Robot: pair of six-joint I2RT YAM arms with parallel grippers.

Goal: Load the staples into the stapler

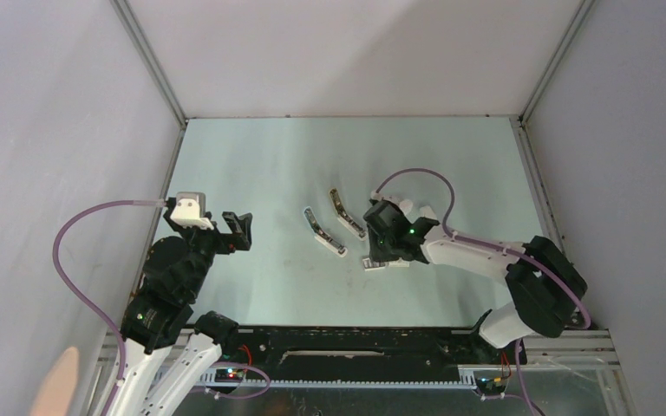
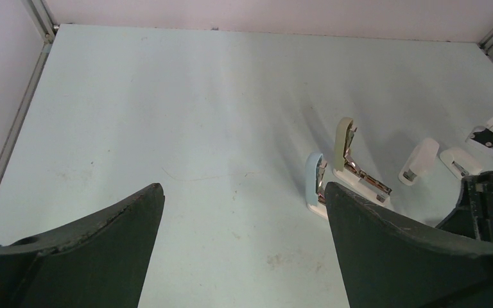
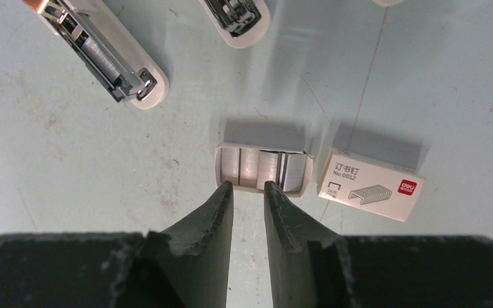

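Note:
The staples (image 3: 263,169) lie as greyish striped strips in a small open white tray. My right gripper (image 3: 249,187) points down at the tray's near edge. Its jaws stand a narrow gap apart, bare table shows between them, and I cannot tell whether the tips touch a strip. From above, that gripper (image 1: 381,257) covers part of the staples (image 1: 370,263). Two staplers lie swung open just beyond: a pale blue one (image 2: 313,179) (image 1: 323,232) and a cream one (image 2: 350,154) (image 1: 347,213). My left gripper (image 2: 244,189) (image 1: 241,230) hovers wide open and empty, well left of them.
A white printed staple box (image 3: 370,185) lies right beside the tray. The open magazine of one stapler (image 3: 103,54) and the tip of the other (image 3: 234,16) show at the top of the right wrist view. White enclosure walls (image 1: 69,130) ring the table.

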